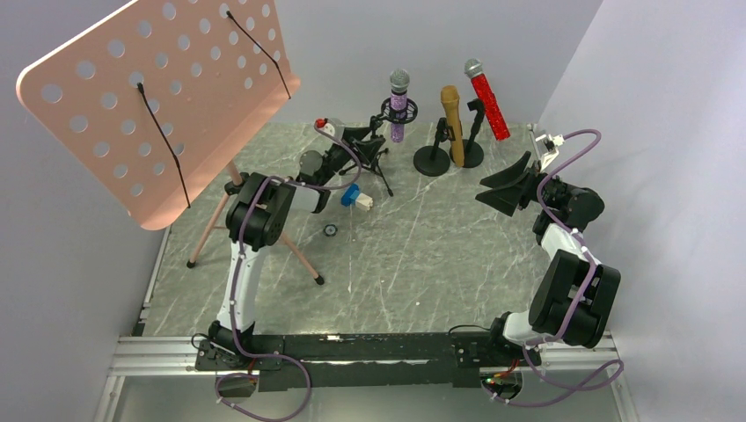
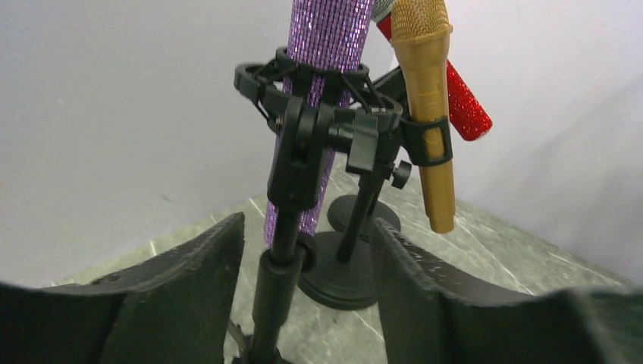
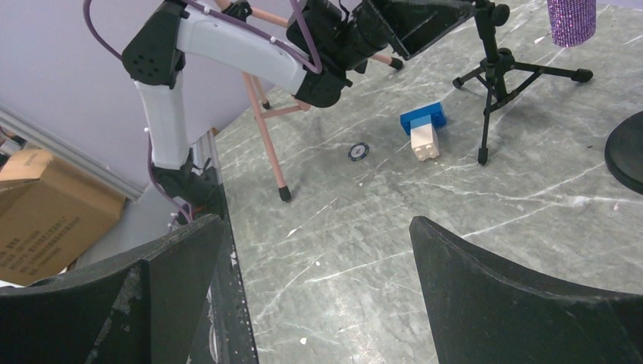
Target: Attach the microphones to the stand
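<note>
Three microphones stand at the far side of the bench (image 1: 440,255), each already seated in a stand of its own. The purple microphone (image 2: 327,34) sits upright in the shock-mount ring of the single tripod stand (image 2: 292,163). The gold microphone (image 2: 428,114) is clipped upright and the red microphone (image 2: 466,106) clipped at a tilt, on the two round-base stands (image 1: 431,161), which are just beside each other. That makes three stands, plus one pink perforated music stand (image 1: 158,97) at the left. One blue brick (image 3: 423,117) touches one white brick (image 3: 423,141), and one small dark disc (image 3: 359,151) lies near them. The left pincer (image 2: 307,227) is spread wide and holds nothing; the tripod stand's pole rises between its fingers (image 2: 205,280), with a gap on either side. The right pincer (image 3: 316,227) is also spread wide, over bare bench at the right, gripping nothing.
</note>
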You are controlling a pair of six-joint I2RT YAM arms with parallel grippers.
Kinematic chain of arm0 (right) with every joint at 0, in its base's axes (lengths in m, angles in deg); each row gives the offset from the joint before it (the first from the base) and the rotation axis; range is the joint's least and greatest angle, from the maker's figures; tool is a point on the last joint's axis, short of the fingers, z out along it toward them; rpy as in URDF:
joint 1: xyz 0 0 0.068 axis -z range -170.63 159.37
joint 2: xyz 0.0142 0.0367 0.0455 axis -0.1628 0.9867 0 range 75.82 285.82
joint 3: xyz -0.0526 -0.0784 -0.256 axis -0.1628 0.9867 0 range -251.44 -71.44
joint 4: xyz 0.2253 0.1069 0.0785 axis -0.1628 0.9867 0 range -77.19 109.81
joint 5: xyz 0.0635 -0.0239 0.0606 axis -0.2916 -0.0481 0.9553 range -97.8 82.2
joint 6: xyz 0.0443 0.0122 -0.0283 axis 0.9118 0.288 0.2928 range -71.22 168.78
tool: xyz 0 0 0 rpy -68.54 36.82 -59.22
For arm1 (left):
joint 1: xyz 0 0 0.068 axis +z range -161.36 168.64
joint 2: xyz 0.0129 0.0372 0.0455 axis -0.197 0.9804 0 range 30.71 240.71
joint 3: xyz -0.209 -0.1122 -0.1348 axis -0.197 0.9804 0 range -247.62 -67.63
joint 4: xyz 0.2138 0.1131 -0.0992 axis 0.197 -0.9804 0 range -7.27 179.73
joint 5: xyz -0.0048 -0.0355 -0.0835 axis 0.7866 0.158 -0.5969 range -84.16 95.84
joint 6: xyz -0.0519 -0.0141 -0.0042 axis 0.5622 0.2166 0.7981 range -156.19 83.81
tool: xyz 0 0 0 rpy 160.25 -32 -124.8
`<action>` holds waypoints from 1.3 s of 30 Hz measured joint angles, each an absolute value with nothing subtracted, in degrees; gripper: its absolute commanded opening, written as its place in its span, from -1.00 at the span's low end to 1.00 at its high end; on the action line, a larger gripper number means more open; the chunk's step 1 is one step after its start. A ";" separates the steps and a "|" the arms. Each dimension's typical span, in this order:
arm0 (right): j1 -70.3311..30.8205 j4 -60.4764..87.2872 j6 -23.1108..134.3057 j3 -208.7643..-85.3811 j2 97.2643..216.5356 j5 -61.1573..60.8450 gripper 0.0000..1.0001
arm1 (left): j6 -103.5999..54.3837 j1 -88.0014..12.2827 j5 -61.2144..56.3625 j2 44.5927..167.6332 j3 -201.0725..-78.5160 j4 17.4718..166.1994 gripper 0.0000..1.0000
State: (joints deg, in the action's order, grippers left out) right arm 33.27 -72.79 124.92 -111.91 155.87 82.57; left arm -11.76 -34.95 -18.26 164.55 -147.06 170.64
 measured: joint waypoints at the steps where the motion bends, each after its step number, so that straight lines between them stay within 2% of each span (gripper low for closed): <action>1: 33.27 -72.79 124.92 -111.91 155.87 82.57 0.99 | -11.68 -34.95 -18.26 164.15 -146.32 170.39 0.53; 3: 33.27 -72.79 124.92 -111.91 155.87 82.57 0.99 | -11.92 -34.98 -18.17 162.78 -143.85 169.78 0.73; 11: 33.27 -72.79 124.90 -111.91 155.87 82.57 0.99 | -14.32 -35.22 -14.59 152.15 -130.82 167.79 0.98; 23: 33.27 -72.79 125.47 -111.91 155.87 82.57 1.00 | -19.48 -41.99 -6.13 138.34 -115.04 162.90 0.99; 31: 32.88 -72.79 127.83 -112.02 155.85 82.59 1.00 | -22.23 -47.63 -4.82 130.87 -109.14 157.81 0.99; 36: 27.35 -72.60 131.59 -116.23 154.25 82.59 0.99 | -23.54 -51.50 -7.64 118.93 -106.61 147.51 0.99; 39: 23.15 -72.79 134.98 -122.86 152.72 82.57 0.99 | -23.70 -53.25 -9.24 109.10 -106.52 138.00 0.99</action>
State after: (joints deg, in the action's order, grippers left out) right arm 23.15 -72.79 134.98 -122.86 152.72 82.57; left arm -23.70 -53.25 -9.24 109.10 -106.52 138.00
